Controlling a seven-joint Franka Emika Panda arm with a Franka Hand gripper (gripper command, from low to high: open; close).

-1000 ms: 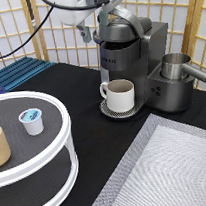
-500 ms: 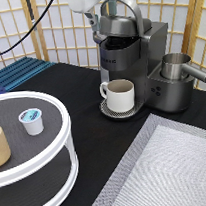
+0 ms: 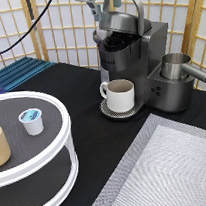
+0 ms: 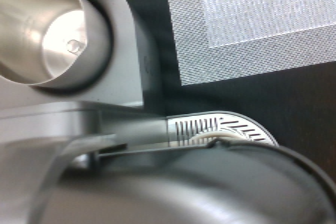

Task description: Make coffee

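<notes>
Exterior view: one coffee machine [image 3: 138, 63] stands at about 1 o'clock on the black surface [image 3: 85, 92], its lid raised and its handle arched over the top. One claw [image 3: 103, 4], cut off by the upper edge at 12 o'clock, hangs just above the lid; whether its fingers are spread or closed cannot be told. One cream-white mug [image 3: 119, 94] sits on the machine's drip tray [image 3: 109, 110]. One steel jug [image 3: 181, 67] rests on the machine's 3 o'clock side, its handle pointing the same way. One round white two-tier stand [image 3: 59, 144] occupies 8 o'clock, partly cut off by the frame. On its upper tier lies the single coffee [image 3: 31, 120], a white pod with a blue top, well apart from the claw, and one tan wooden cup [image 3: 0, 145], half cropped. One grey mesh mat [image 3: 171, 171] fills 5 o'clock. One blue slatted mat [image 3: 21, 72] lies at 10 o'clock.

Wrist view: the jug [image 4: 52, 40], the drip tray [image 4: 217, 127] and the grey mat [image 4: 247, 35] appear; the mug shows only as a rim sliver.
</notes>
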